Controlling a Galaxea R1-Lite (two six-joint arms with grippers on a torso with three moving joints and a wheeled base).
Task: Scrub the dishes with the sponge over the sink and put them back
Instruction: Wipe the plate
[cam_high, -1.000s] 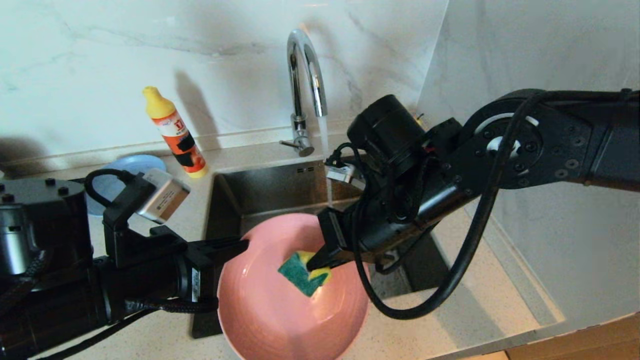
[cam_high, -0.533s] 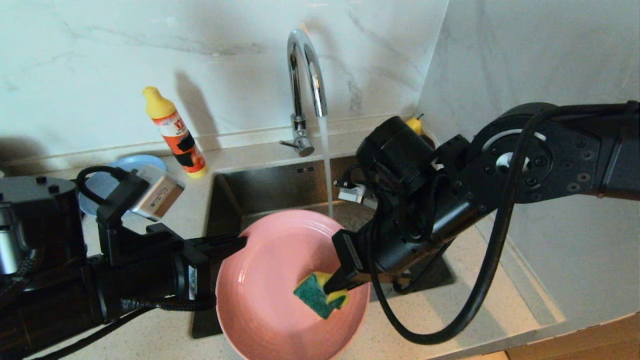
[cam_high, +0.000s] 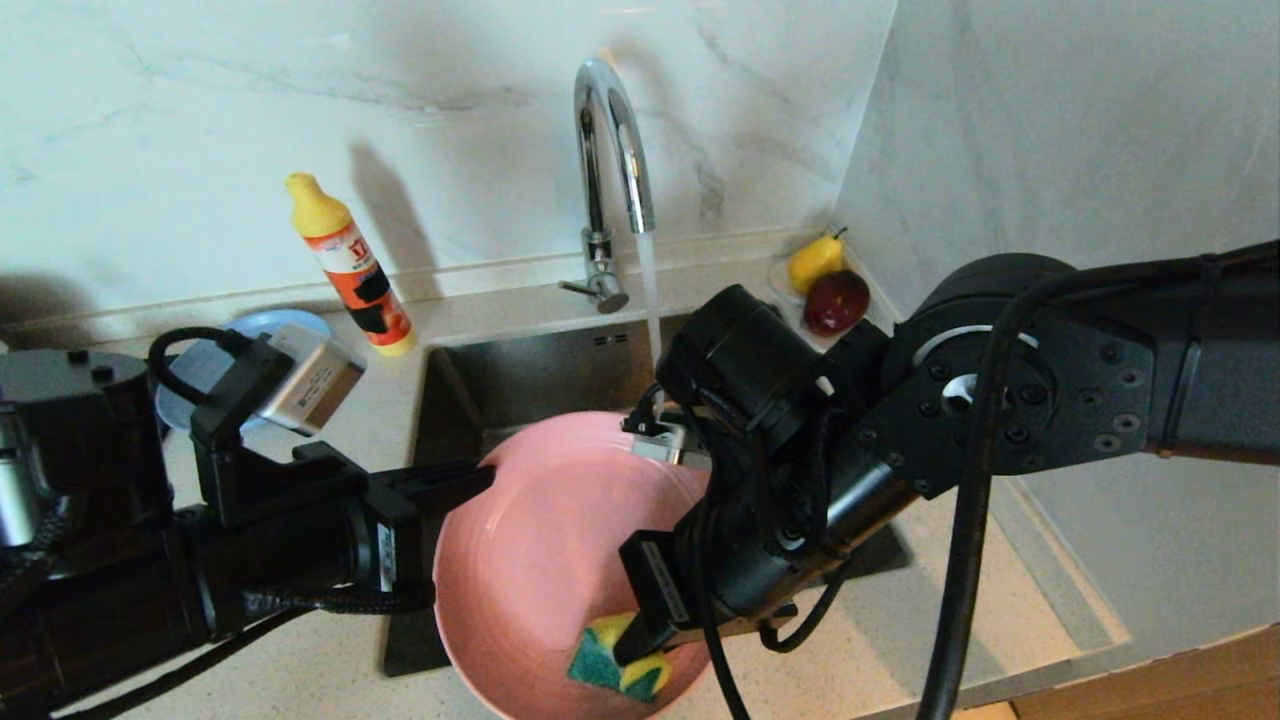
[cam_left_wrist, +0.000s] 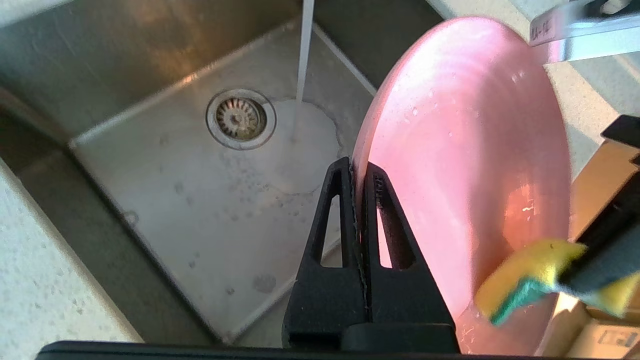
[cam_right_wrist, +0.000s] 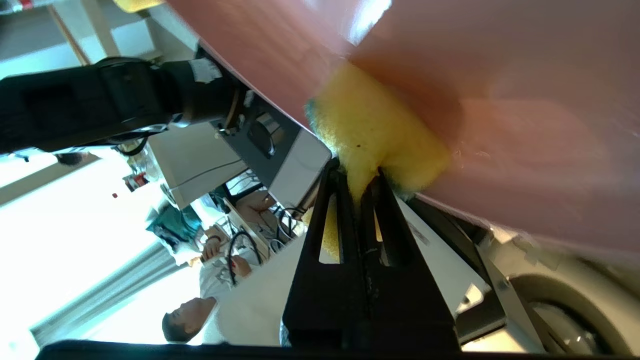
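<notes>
Plate (cam_high: 530, 560) pink, round, glossy, wet, tilted over sink (cam_high: 520, 380); my left gripper (cam_left_wrist: 357, 172) pinches its rim, right gripper (cam_high: 635, 655) pinches yellow-green sponge (cam_high: 620, 672) against its inside.

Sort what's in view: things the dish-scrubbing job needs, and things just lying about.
In the job:
- pink plate, clamped at its rim by the left tool
- sponge, pinched in the right tool, pressed on the plate
- sink
- tap, running
- blue plate, waiting on the counter

Lying about:
- bottle
- pear
- apple
</notes>
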